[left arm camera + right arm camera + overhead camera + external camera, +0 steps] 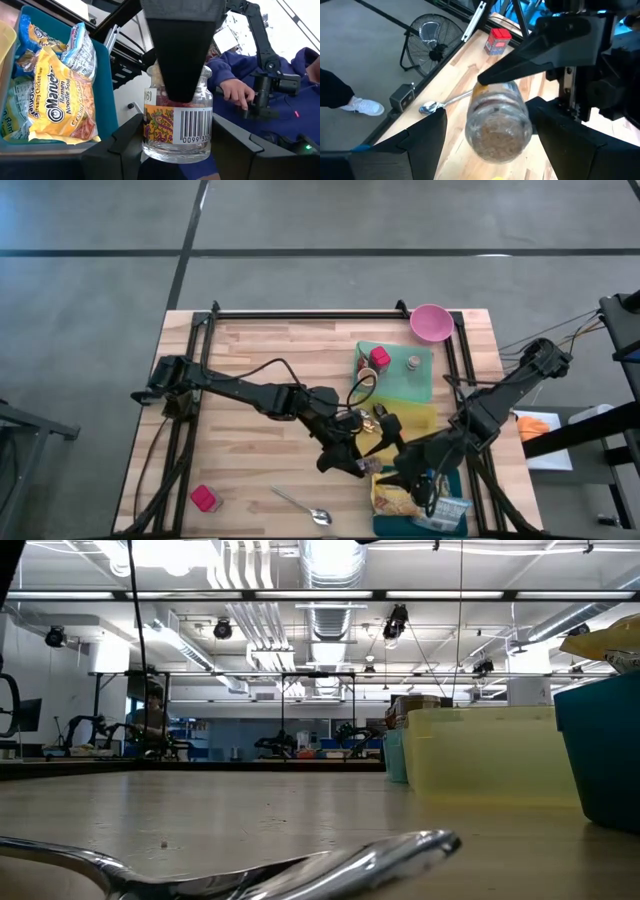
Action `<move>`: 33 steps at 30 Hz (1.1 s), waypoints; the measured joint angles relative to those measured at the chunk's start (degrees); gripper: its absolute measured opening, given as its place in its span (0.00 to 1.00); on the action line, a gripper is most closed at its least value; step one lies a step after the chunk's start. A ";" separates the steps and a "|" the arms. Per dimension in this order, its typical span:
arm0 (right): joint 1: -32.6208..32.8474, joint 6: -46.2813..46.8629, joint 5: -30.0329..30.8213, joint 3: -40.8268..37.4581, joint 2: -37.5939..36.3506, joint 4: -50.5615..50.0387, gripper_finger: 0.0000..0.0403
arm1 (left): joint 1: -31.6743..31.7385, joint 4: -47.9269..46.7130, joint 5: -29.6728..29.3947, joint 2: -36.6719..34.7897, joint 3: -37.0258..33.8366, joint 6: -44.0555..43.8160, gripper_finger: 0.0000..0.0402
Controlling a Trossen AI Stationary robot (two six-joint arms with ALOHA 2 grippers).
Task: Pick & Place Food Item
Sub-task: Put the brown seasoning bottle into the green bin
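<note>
On the pale wooden table (250, 380), the two arms meet in the lower right of the high view, beside the teal plastic bin (107, 100) of yellow ramen packets (60, 105). The clear glass jar with a barcode label (177, 130) is in the air there. The left gripper (343, 460) seems clamped half-closed on it. The right gripper (408, 473) is spread wide around it, apparently not gripping. For a clean handover, the right should close squarely on the glass before the left lets go. A metal spoon (300, 505) and a small red box (204, 498) lie lower left, well clear.
</note>
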 joint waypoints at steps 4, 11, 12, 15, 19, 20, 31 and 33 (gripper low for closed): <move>-0.02 0.25 0.04 0.08 -0.07 0.03 0.73 | 0.00 0.25 0.00 0.00 0.00 0.15 0.48; -0.02 -0.01 0.00 0.08 -0.07 0.09 0.69 | -0.02 2.22 0.44 0.00 0.00 0.17 0.48; -0.02 -0.25 0.04 0.08 -0.07 0.09 0.66 | -0.02 2.26 0.46 0.00 0.00 0.17 0.48; -0.05 -0.67 0.13 0.08 -0.07 0.16 0.53 | -0.04 2.27 0.46 0.00 0.00 0.17 0.48; -0.07 -0.65 0.19 0.08 -0.09 0.17 0.42 | -0.07 2.35 0.44 0.00 0.00 0.12 0.48; -0.07 -0.65 0.18 0.08 -0.09 0.16 0.42 | -0.07 2.32 0.47 0.00 0.00 0.11 0.48; 0.01 0.87 -0.27 0.08 -0.09 0.17 0.56 | -0.04 2.54 0.42 0.00 -0.01 -0.35 0.48; 0.02 0.88 -0.31 0.08 -0.09 0.20 0.58 | -0.04 2.58 0.39 0.00 0.00 -0.33 0.48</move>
